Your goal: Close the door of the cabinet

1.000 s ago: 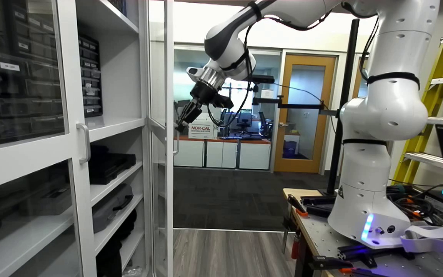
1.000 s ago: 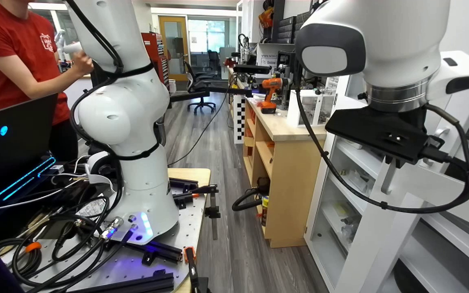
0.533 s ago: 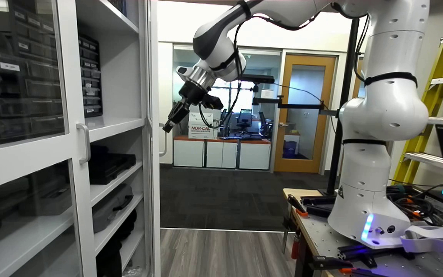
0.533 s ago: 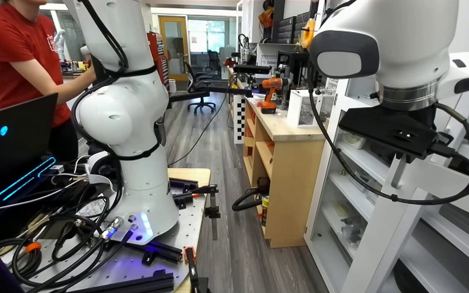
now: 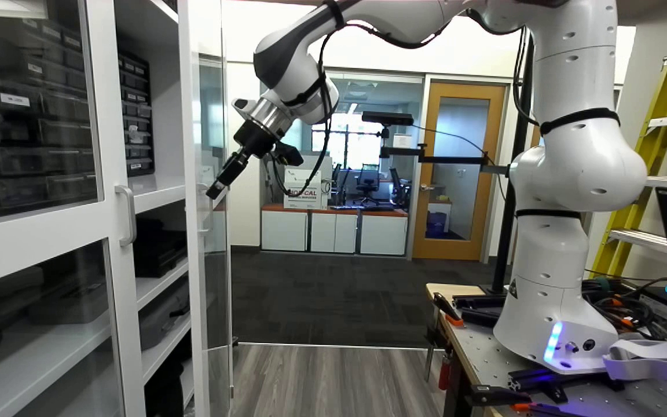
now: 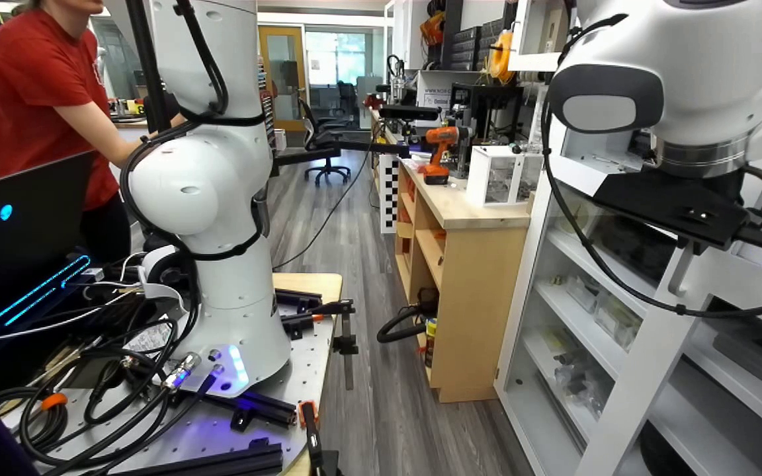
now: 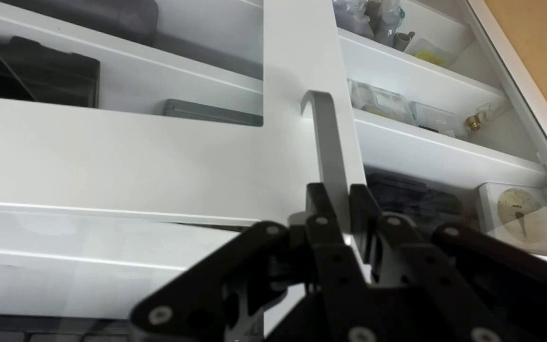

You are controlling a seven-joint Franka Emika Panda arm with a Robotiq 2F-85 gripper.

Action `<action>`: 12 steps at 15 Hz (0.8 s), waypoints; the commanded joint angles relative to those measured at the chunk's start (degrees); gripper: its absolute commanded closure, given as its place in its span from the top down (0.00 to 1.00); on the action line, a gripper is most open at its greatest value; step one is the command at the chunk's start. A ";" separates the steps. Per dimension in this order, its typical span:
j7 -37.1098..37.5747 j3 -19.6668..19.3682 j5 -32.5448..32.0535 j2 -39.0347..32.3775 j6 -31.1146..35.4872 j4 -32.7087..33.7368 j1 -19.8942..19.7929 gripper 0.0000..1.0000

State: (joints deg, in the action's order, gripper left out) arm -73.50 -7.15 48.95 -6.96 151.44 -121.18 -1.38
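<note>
- Across the top of the frame, in an exterior view, the robot arm (image 5: 576, 165) is stretched: base (image 5: 550, 324) planted at the lower right, forearm carried leftward, wrist (image 5: 271, 116) tipped down toward the left.
- In an exterior view, the wrist is held at the upper right, a black cable (image 6: 682, 310) looped beneath it; the fingertips are hidden from that side.
- Over to the wrist view: the gripper (image 7: 338, 189) is framed at the bottom, its two fingers (image 7: 318, 199) set close together, with just the thickness of a grey handle (image 7: 326, 135) between them, and it is clasped there!
- The hold is taken on the lower part of the handle, right of centre in the frame; the upper part is left bare above the fingertips.
- The cabinet door (image 7: 302, 57), to which the handle is fixed, is shown top centre as a white upright, with shelves (image 7: 411, 64) to its right.
- In an exterior view, that door is found ajar, left of centre, on the cabinet (image 5: 165, 110).
- Now the count: two cabinet doors, the second door (image 5: 67, 231) at far left; two handles, the second handle (image 5: 131, 214) mounted on it.
- Also tallied: one yellow ladder (image 5: 652, 139) at right; one orange drill (image 6: 442, 137), upper middle; one person (image 6: 43, 99) in red, upper left.
</note>
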 commanded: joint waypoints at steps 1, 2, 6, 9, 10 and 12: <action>2.11 1.17 1.01 -6.56 2.27 8.31 0.75 0.04; 2.89 1.46 0.89 -7.88 2.79 9.82 0.86 0.04; 6.02 2.12 0.67 -13.01 3.10 16.24 1.20 0.04; 7.64 2.47 0.47 -15.81 3.09 20.06 1.09 0.04; 7.97 2.59 0.43 -16.62 3.12 21.17 1.09 0.04; 8.29 2.90 0.61 -18.09 3.15 23.12 1.07 0.04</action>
State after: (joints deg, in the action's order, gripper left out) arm -65.49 -4.83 49.01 -21.74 153.27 -102.50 -0.59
